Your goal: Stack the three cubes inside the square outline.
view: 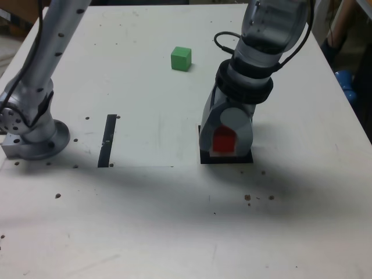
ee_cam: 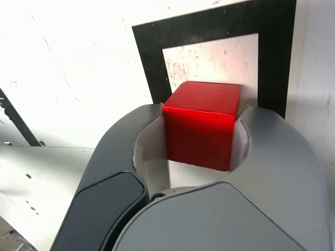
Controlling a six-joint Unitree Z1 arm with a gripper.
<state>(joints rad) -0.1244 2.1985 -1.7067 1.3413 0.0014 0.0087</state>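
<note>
On the white table (view: 174, 221) I count two cubes in sight, not three. Going by the exterior view's left to right: the arm's round base (view: 36, 138) sits at the left edge, then one thin black strip (view: 108, 140) lies flat on the table, then the green cube (view: 181, 58) stands alone further back, well apart from everything else. At the right is the gripper (view: 224, 142), lowered over the one square outline (view: 204, 158) — its jaws are closed on the red cube (view: 223, 141). In the wrist view the red cube (ee_cam: 201, 124) sits between the jaws over the outline's (ee_cam: 152, 57) white centre. I can read no writing or labels anywhere.
</note>
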